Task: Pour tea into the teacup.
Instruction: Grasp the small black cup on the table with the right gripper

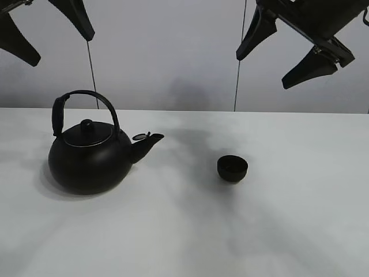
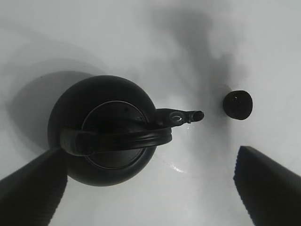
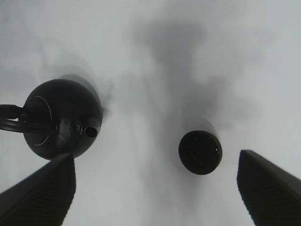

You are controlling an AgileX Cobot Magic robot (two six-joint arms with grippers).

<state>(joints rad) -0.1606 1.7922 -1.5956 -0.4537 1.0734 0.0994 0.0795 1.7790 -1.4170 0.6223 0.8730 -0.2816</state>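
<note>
The small matte-black teacup (image 1: pixel 232 168) stands upright on the white table, right of centre. It also shows in the left wrist view (image 2: pixel 237 104) and the right wrist view (image 3: pixel 200 151). A big round black kettle (image 1: pixel 89 158) with an arched handle stands at the left, its spout pointing toward the cup; it also shows in the left wrist view (image 2: pixel 106 129) and the right wrist view (image 3: pixel 61 118). My left gripper (image 1: pixel 55 32) is open and empty, high above the kettle. My right gripper (image 1: pixel 288 55) is open and empty, high above the cup.
The white table (image 1: pixel 184 231) ends at a grey back wall (image 1: pixel 173 52). Two thin dark cables hang down in front of the wall. Nothing else stands on the table.
</note>
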